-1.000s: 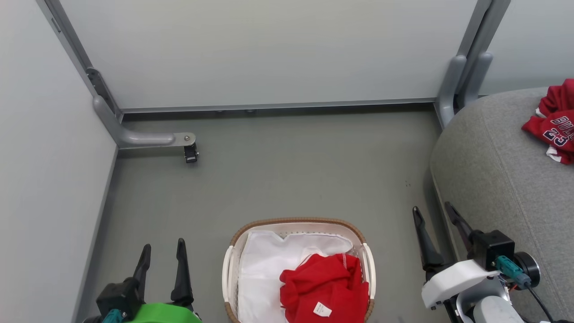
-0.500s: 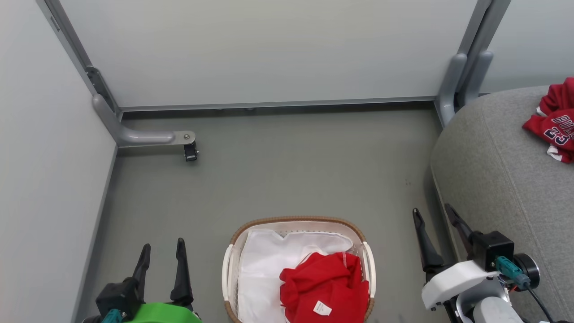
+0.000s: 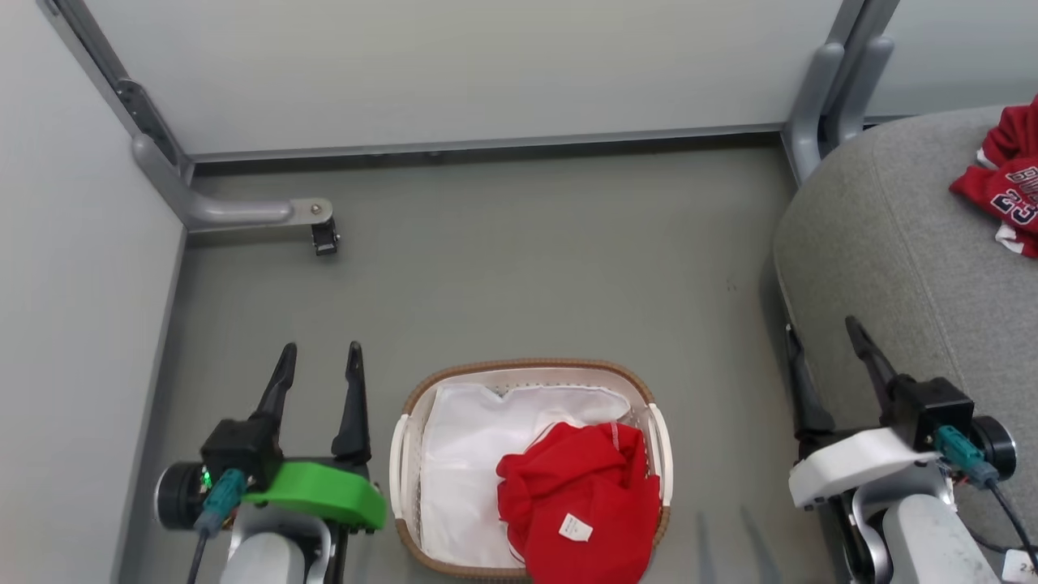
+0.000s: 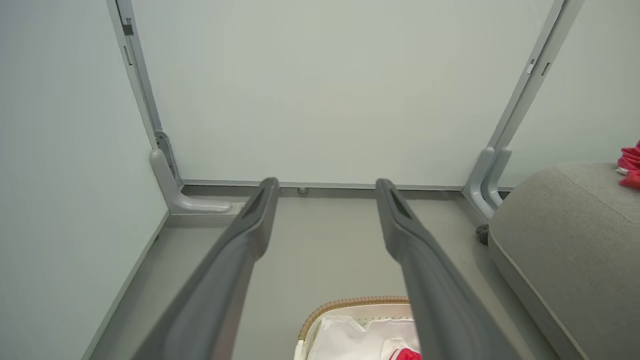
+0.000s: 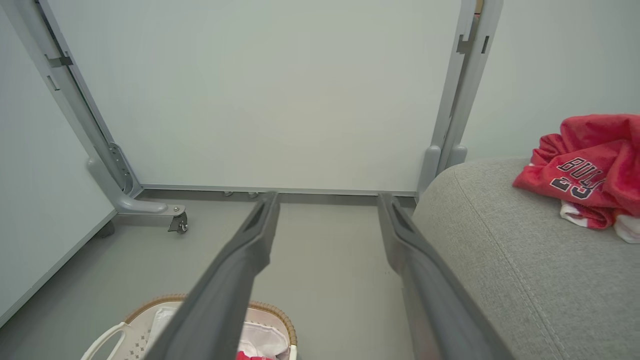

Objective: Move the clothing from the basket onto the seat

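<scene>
Red garment [image 3: 580, 503] sat bunched in the near-right part of the basket [image 3: 519, 367], on top of a white sheet [image 3: 462, 462] that wasn't ours to move. Jersey [image 3: 1005, 195] lay on the seat [image 3: 876, 243], toward its far right edge. Half done, by my read.

Left pincer [image 3: 321, 350] and right pincer [image 3: 819, 324] were both released, fingers spread, empty. They hovered either side of the basket above the floor [image 3: 527, 268].

Step in hand was the reach for the red garment. Left arm looked the better pick, since it sat closer to the basket. Best approach: come in from above, pinch the raised fold at the top of the bunch, and keep the tips off the sheet and the brown rim. Cloth looked limp, so the tail needed a high lift to clear the rim and the seat's rounded edge.

Room: floor was open up to its far edge at the wall panel [image 3: 486, 73]. Seat's left edge sat just beside the right pincer, so it was tight there.
</scene>
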`<state>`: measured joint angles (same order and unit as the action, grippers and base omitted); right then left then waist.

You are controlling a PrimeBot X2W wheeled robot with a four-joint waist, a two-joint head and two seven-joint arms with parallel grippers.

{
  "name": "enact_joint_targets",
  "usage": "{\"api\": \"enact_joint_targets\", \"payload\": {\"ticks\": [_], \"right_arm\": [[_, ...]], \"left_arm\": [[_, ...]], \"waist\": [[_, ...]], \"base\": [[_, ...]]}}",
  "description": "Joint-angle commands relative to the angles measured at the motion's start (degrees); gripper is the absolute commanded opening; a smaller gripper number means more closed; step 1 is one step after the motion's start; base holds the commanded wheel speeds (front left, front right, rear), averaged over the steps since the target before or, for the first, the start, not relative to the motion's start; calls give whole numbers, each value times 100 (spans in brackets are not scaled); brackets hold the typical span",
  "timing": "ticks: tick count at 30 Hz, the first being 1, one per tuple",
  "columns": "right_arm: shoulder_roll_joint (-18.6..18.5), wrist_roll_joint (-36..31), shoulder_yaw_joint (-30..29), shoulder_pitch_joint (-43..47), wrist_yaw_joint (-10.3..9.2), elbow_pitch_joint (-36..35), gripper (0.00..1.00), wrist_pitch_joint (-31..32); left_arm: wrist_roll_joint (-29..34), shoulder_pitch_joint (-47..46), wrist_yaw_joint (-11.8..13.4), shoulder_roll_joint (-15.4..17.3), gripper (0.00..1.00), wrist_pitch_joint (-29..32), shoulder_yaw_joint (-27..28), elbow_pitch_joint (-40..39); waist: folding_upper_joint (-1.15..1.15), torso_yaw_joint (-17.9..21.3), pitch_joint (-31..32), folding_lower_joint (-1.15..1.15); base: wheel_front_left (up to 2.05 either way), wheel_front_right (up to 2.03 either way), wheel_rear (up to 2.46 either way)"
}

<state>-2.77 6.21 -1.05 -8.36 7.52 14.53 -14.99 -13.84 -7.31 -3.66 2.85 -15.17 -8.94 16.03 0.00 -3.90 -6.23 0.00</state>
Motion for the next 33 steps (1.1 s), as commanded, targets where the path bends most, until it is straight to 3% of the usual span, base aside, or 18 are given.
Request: {"api": "enact_joint_targets", "payload": {"ticks": [1,19,33], "right_arm": [[-19,-60,-14,-135,-6,-86,100,-30],[-17,-179,-254,-904,-6,-882,100,-30],[-17,-47,269,-1749,-6,-1414,100,-30]], "left_arm": [[56,-219,-57,8,100,3,-76,137],[630,-2439,-375,30,100,274,-1832,2739],[423,-3738,-383,67,100,678,-2933,4382]], "waist": [[0,166,-305,0],[0,1086,-2383,0],[0,1561,-3852,0]], "base": [[0,0,0],[0,0,0],[0,0,0]]}}
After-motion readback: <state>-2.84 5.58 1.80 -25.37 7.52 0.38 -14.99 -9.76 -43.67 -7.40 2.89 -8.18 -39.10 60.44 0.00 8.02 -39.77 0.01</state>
